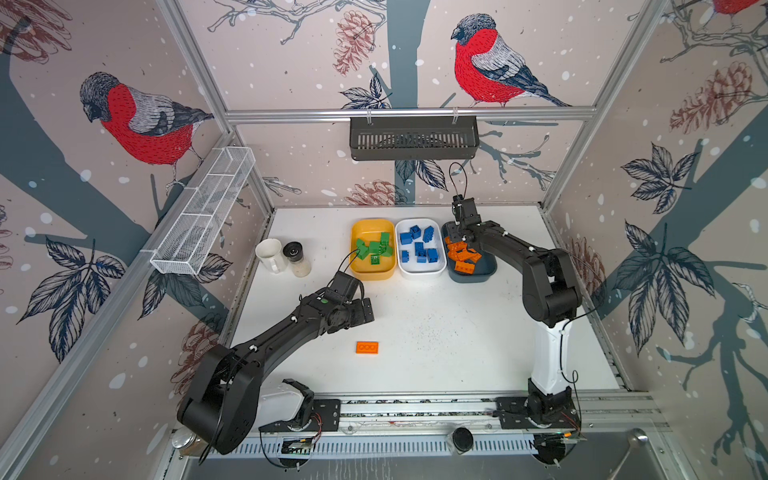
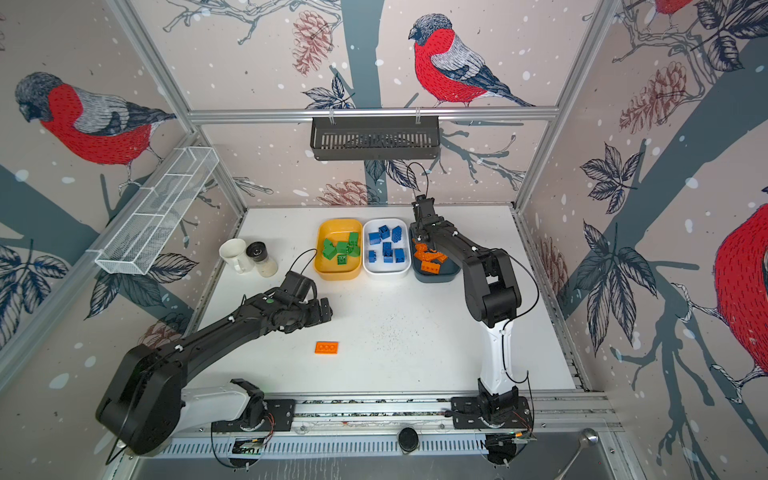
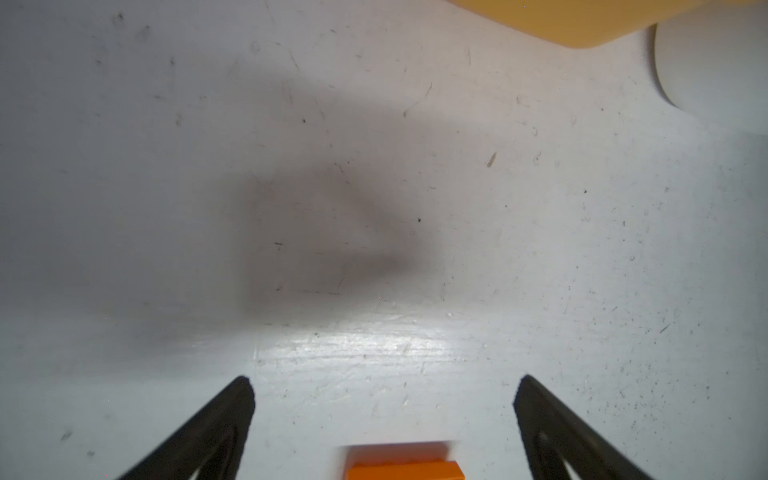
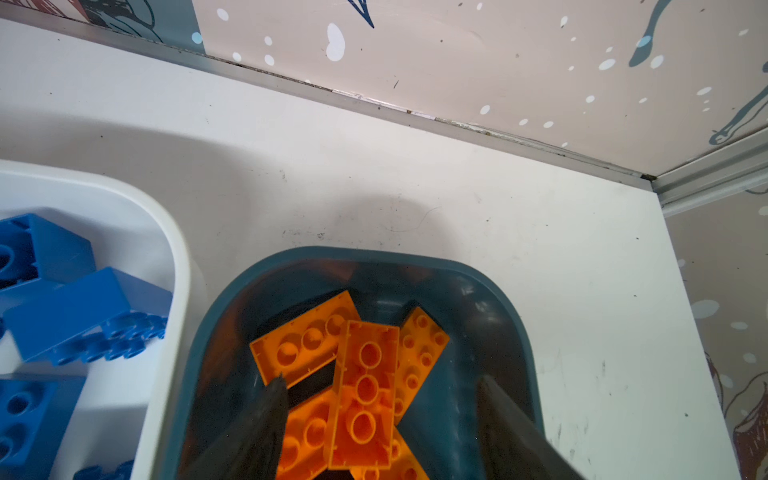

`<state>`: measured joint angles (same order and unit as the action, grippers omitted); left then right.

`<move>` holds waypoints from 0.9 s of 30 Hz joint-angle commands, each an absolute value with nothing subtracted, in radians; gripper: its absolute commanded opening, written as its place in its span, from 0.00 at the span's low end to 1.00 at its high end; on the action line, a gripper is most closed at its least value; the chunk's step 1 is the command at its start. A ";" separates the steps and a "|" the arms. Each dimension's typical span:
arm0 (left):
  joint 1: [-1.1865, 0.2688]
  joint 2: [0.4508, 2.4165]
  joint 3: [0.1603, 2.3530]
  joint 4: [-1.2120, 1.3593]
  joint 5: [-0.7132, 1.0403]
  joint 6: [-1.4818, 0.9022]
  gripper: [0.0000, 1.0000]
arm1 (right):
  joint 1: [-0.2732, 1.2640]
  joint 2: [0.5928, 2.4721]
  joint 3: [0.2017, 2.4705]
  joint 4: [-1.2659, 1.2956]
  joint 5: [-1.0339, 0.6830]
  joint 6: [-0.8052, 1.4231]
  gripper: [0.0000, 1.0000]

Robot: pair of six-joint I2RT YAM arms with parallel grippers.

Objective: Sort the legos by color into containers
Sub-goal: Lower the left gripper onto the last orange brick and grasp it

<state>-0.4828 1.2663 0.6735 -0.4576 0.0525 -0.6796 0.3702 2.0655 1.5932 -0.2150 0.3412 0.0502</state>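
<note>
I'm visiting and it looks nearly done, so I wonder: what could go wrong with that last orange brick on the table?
The lone orange brick lies flat, so the open left gripper may push it along instead of gripping it. The orange pile in the teal tub is heaped crisscross; another brick could slide out. The right gripper hangs over that tub, so the two grippers might bump there.

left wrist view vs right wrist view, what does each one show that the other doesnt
Only left wrist: a lone orange brick on the bare table near the open left pincer, and a corner of the yellow tub.
Only right wrist: the teal tub holding orange bricks under the open right pincer, blue bricks, the wall.
Both: the white table, spread dark fingers, probably the white tub edge.
</note>
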 commanded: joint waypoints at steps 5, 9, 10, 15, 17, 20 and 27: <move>-0.549 1.274 0.683 -0.543 0.074 -0.640 0.98 | 0.374 1.941 1.504 -0.136 0.289 0.171 1.00; -0.615 1.287 0.674 -0.565 0.090 -0.653 0.98 | 0.375 1.878 1.450 -0.092 0.275 0.231 1.00; -0.634 1.295 0.677 -0.586 0.086 -0.656 0.98 | 0.375 1.861 1.433 -0.079 0.272 0.245 1.00; -0.713 1.324 0.690 -0.625 0.080 -0.644 0.98 | 0.377 1.795 1.346 0.002 0.250 0.286 1.00; -0.731 1.347 0.695 -0.623 0.079 -0.640 0.97 | 0.377 1.787 1.332 0.009 0.251 0.292 1.00; -0.751 1.387 0.721 -0.662 0.034 -0.645 0.95 | 0.377 1.784 1.329 0.000 0.255 0.299 1.00; -0.781 1.422 0.736 -0.705 -0.004 -0.671 0.84 | 0.380 1.770 1.299 0.011 0.267 0.287 1.00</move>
<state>-0.7696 1.4120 0.7250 -0.6563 0.0235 -0.6556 0.3786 1.7809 1.3045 -0.0273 0.2600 0.2840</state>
